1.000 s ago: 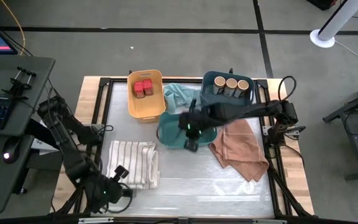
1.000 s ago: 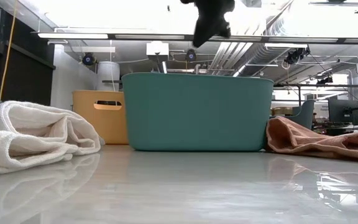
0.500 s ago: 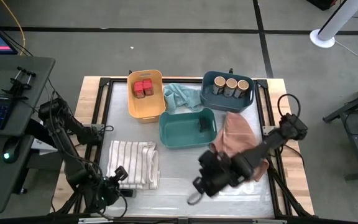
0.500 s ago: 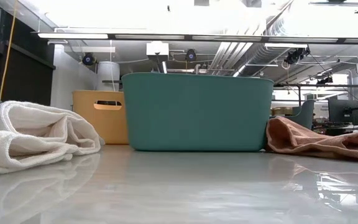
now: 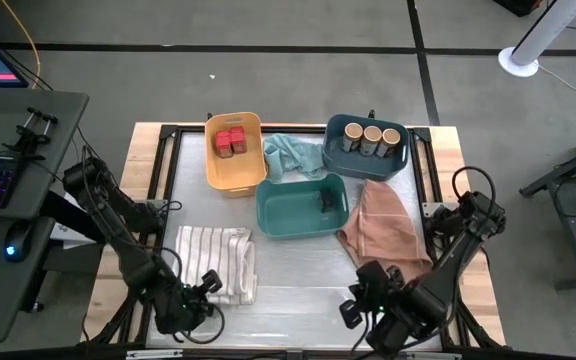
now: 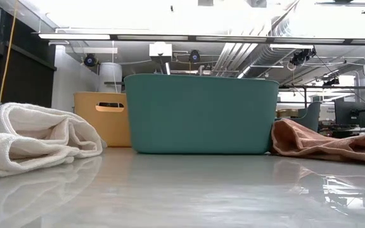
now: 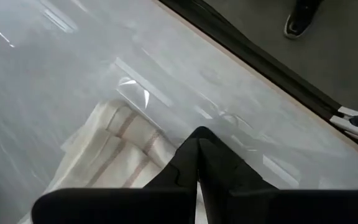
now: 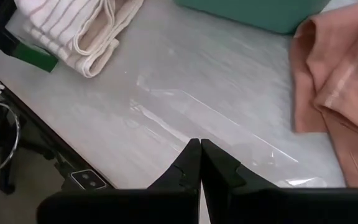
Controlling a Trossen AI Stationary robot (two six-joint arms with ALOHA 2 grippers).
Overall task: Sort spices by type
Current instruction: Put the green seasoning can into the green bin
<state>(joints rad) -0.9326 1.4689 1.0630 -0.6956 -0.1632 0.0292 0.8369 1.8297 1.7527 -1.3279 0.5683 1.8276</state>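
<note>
With red-topped jars point(image 5: 230, 141) far left, tan-lidded jars point(image 5: 372, 137) far right and a black tin point(image 5: 326, 201) binned mid-table, better parking right gripper point(image 5: 352, 310) and left gripper point(image 5: 208, 288), both pinched together on nothing, near-side.

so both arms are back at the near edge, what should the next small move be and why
Probably none beyond staying parked. The red-topped jars sit together in the yellow bin, the tan-lidded jars in the blue bin, a black tin in the teal bin. No spice lies loose; left gripper and right gripper are shut, empty.
</note>
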